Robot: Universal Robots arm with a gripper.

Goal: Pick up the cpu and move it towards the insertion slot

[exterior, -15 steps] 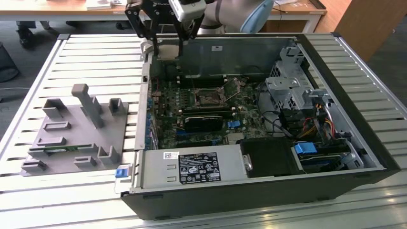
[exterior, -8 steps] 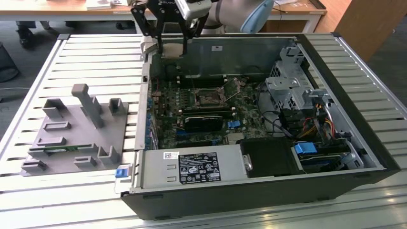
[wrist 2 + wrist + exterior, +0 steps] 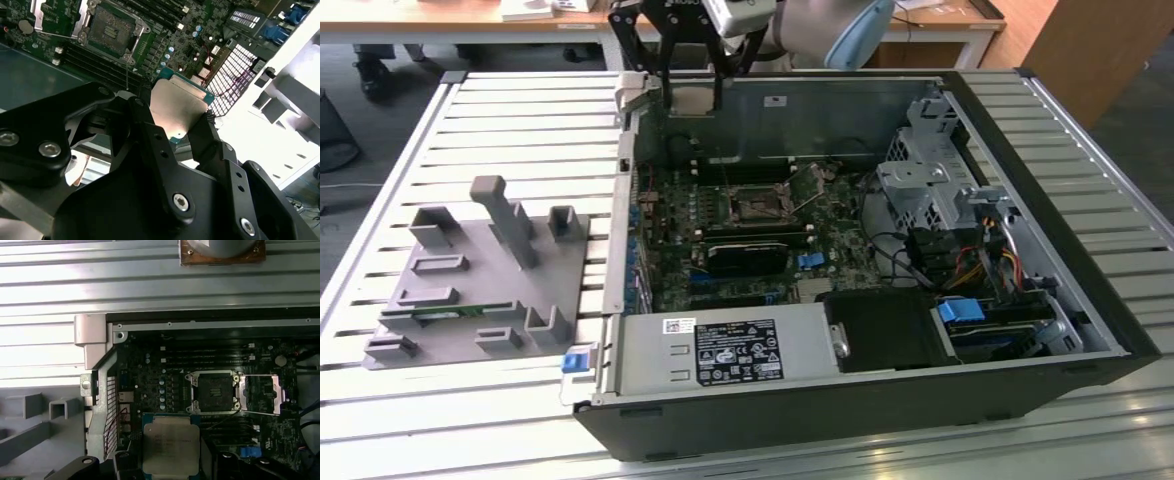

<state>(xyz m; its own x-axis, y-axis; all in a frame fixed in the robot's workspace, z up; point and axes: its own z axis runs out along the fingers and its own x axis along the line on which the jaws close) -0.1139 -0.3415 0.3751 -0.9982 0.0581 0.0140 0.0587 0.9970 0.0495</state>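
While the cpu (image 3: 179, 108) sits clamped between the black jaws of the gripper (image 3: 175, 131), the pick-up step looks done and the carry toward the insertion slot (image 3: 214, 390) is the step in hand, judging by the chip hanging in the air over the open computer case (image 3: 1067, 300). Jaws are closed onto the chip's two opposite edges, only as wide as the chip itself, silvery top facing the cameras in both wrist views. In the exterior view the gripper (image 3: 691, 98) is at the far edge of the case, toward the exterior view's left, with the cpu (image 3: 691, 97) held high above the motherboard (image 3: 720, 240); the insertion slot (image 3: 754, 203) lies nearer and lower, well apart from the chip. The move left, as I judge it, calls for bringing the chip over the socket's dark centre and squaring its edges to the frame before lowering, with the hinged metal bracket (image 3: 262, 396) swung open beside it and needing clearance. The exterior view gives the whole layout, including the grey plastic tray (image 3: 467, 290) on the slatted tabletop (image 3: 507, 110) at the exterior view's left. The first wrist view shows chip (image 3: 170, 449) and socket together. The second wrist view shows the grip contact closest, socket (image 3: 111, 31) beyond.
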